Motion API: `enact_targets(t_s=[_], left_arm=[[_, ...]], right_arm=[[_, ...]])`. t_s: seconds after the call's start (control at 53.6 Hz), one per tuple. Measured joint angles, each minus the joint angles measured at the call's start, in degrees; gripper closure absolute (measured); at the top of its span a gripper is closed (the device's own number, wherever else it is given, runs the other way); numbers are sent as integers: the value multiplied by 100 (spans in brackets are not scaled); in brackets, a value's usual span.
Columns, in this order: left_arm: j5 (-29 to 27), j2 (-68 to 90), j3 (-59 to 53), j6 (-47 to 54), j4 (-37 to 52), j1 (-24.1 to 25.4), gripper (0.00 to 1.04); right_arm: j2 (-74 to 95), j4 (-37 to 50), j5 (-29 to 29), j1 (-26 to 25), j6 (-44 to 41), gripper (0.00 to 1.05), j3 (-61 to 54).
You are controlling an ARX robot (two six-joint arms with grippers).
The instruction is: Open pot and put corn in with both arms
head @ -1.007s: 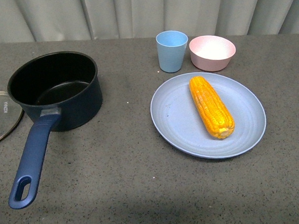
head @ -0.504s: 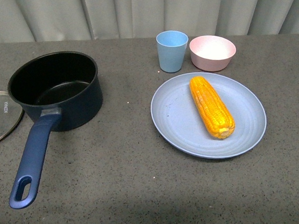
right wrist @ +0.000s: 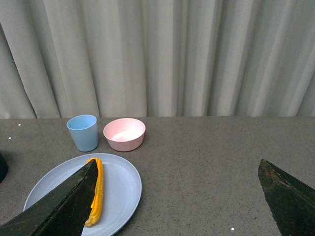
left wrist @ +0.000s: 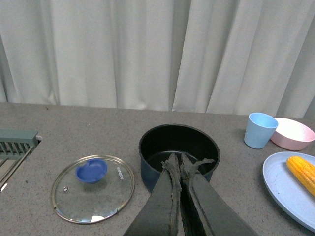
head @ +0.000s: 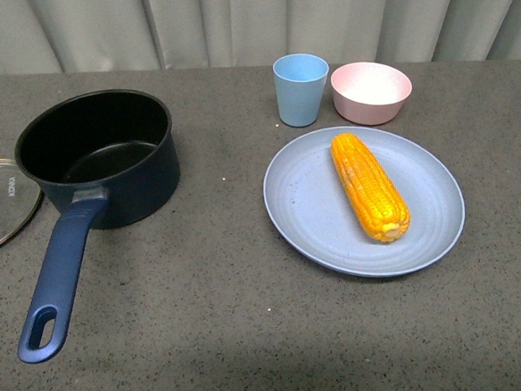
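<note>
The left pincer [left wrist: 180, 158] is closed on nothing and hides part of the lidless pot [left wrist: 197, 142] just beyond it. The right pincer [right wrist: 177, 167] is spread wide, and one finger [right wrist: 59, 211] covers part of the corn [right wrist: 100, 189] on the plate [right wrist: 123, 187].

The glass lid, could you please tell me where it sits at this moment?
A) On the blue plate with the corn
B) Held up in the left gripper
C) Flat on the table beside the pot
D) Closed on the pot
C: the glass lid lies flat on the table, knob up, next to the pot, whose black inside is open to view.
</note>
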Motion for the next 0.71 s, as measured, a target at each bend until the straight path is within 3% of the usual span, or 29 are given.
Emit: enact_targets(t_s=[0.112,0.149,0.317,0.429,0.597,0.709], left_arm=[[0,-9,-2,-2,-13,0,101],[0,-9,-2,0,-15,0,96],[0,-13,-2,0,-15,2,65],[0,-15,-2,0,-15,0,40],[0,-20,-2,0,-15,0,6],[0,-20,0,13,-15,0,7]], right_arm=[[0,0,-2,0,0,9,0],[0,0,0,0,0,9,0],[0,0,-2,0,0,9,0],[949,-922,651,247,-262,9,437],[3528,765,752,669,-251,9,828],[5346,1611,774,828,-79,9,1388]])
